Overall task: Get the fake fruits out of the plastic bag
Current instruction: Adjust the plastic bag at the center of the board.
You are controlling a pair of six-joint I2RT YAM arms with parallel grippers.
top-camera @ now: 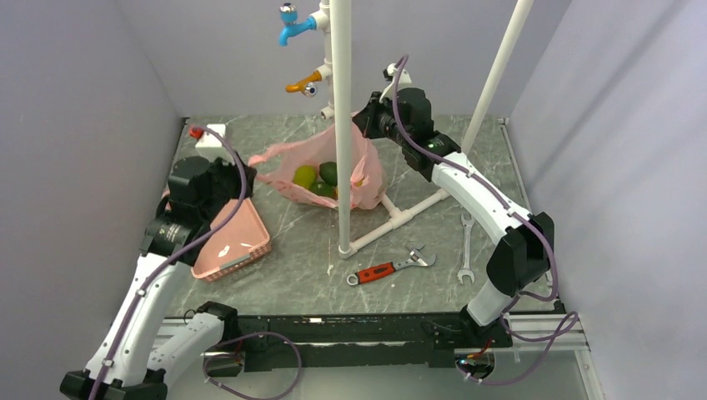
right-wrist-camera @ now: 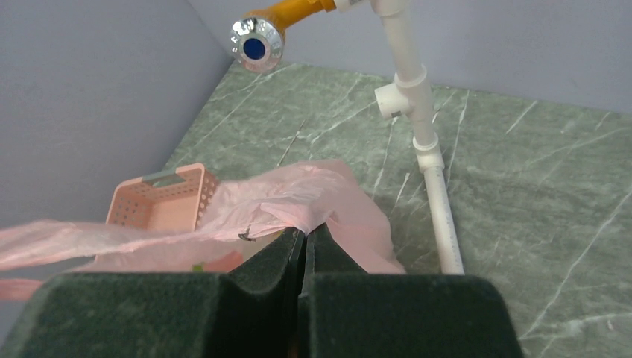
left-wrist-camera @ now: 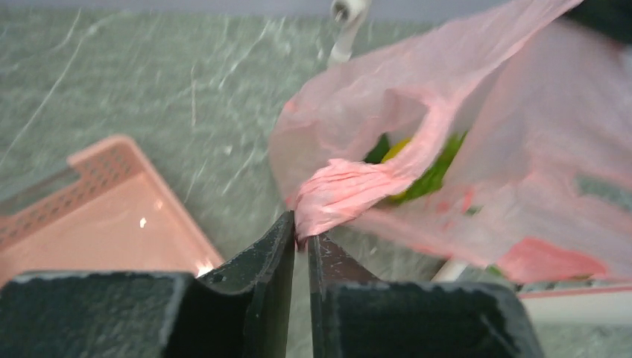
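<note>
While both arms reach toward the middle of the desk [top-camera: 300,275], the plastic bag [top-camera: 368,182] hangs stretched between them, a little toward 12 o'clock from the desk's centre and partly behind the upright white pipe [top-camera: 342,125]. The left end effector [left-wrist-camera: 300,233] has its jaws pressed together on a bunched, twisted pink strip at the bag's 9 o'clock edge. The right end effector [right-wrist-camera: 305,239] is likewise clamped shut, on a fold of film at the bag's 1 o'clock edge. Between the two grips the bag's mouth gapes upward, and the fake fruits [top-camera: 305,176] lie inside it: from above a yellow-green one sits at 9 o'clock, a darker green one touches it at 3 o'clock, and another green one lies just at 6 o'clock of that pair. The left wrist view shows yellow and green through the opening behind the pinched strip; whether more fruits lie deeper in the bag I cannot tell. A rigid pink slotted basket [top-camera: 239,262] sits at 8 o'clock of the bag, close to the left arm and apart from the film, its floor showing plain pink with a glint of light. At 5 o'clock of the bag, an adjustable wrench with a red handle [top-camera: 390,268] and a silver spanner [top-camera: 465,248] lie flat on the desk. A blue tap [top-camera: 292,25] and an orange tap [top-camera: 304,83] jut from the pipe at 12 o'clock.
</note>
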